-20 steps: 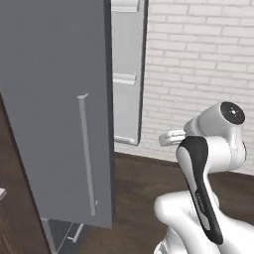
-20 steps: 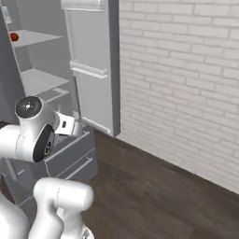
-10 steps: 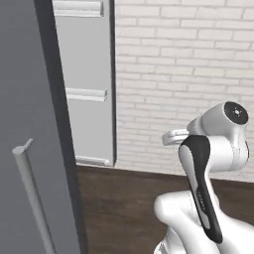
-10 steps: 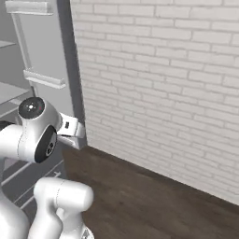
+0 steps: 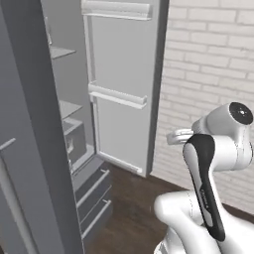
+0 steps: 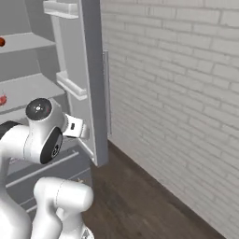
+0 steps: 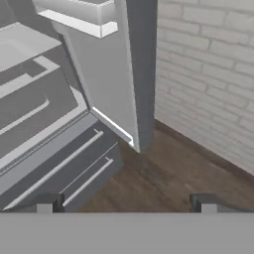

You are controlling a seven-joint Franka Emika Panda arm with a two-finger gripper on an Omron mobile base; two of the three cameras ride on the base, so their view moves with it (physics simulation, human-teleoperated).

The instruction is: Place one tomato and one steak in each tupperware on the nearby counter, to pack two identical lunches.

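Gripper [image 7: 126,202] fingers stood spread wide with nothing between them, aimed down at the wooden floor [image 7: 163,173] just in front of the open grey fridge [image 6: 37,84]. Inside the fridge, small red items, possibly tomatoes [image 6: 2,42], sat on its upper shelves. Beside the fridge's open door [image 5: 124,84] ran a white brick wall [image 6: 186,93].

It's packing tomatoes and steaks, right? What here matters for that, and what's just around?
Job: upper red item, lower red item on fridge shelves, too small to name; open gripper.
Around: fridge door, drawers, brick wall.
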